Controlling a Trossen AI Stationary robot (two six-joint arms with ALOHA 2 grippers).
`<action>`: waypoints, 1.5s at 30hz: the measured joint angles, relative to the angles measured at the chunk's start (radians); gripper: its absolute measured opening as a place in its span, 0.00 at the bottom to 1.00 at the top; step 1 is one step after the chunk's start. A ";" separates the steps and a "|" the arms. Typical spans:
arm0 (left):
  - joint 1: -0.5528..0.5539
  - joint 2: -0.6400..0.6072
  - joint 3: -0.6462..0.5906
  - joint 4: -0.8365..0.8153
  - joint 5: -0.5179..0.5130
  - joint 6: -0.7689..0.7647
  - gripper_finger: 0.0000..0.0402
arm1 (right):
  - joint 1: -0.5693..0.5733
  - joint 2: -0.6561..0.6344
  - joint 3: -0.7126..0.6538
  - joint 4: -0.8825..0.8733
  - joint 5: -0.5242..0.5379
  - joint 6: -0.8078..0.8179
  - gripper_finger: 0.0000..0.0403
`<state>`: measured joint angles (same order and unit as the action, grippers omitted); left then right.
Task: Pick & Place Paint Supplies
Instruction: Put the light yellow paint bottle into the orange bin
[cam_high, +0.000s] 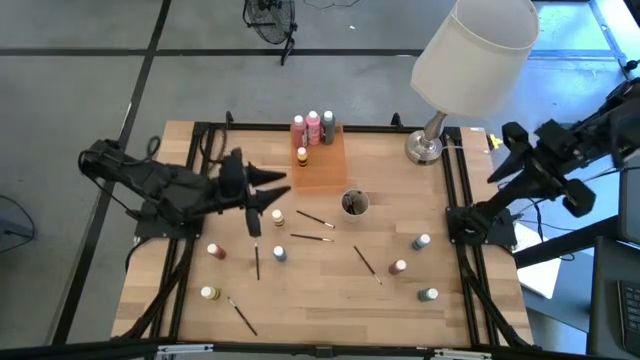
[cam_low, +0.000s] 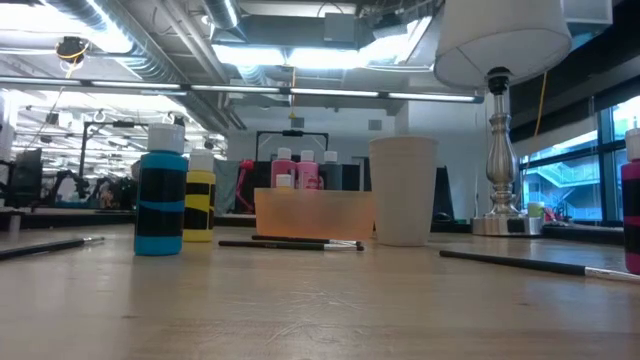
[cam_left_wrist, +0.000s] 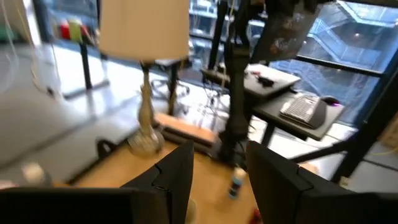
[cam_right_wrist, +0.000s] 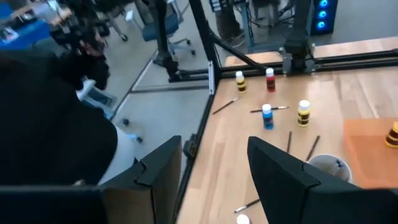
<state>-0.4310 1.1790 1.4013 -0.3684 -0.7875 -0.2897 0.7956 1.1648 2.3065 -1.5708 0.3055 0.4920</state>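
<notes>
Several small paint bottles stand upright on the wooden table: yellow (cam_high: 277, 217), blue (cam_high: 279, 254), red (cam_high: 398, 267), green (cam_high: 428, 295) and others. Three bottles (cam_high: 313, 126) stand at the far end of the orange tray (cam_high: 325, 165), and one (cam_high: 302, 157) stands nearer its middle. Thin dark brushes (cam_high: 311, 237) lie flat on the table. My left gripper (cam_high: 283, 187) is open and empty, held above the table left of the tray. My right gripper (cam_high: 500, 152) is open and empty, raised beyond the table's right edge.
A white cup (cam_high: 354, 204) stands just in front of the tray. A lamp with a white shade (cam_high: 475, 50) has its base (cam_high: 424, 148) at the far right corner. Black rails (cam_high: 465, 215) run along the table's left and right sides.
</notes>
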 joint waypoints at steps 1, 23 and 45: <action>0.009 0.000 0.014 -0.001 0.001 0.024 0.36 | 0.000 0.000 -0.012 0.000 -0.001 -0.002 0.46; 0.264 0.036 0.165 -0.632 0.416 -0.237 0.36 | -0.001 0.094 -0.136 0.009 0.221 -0.010 0.46; 0.318 0.088 0.165 -0.639 0.397 -0.170 0.38 | -0.003 0.108 -0.136 0.008 0.323 -0.036 0.46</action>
<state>-0.1131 1.2667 1.5665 -1.0077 -0.3909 -0.4592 0.7925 1.2724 2.1708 -1.5623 0.6289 0.4560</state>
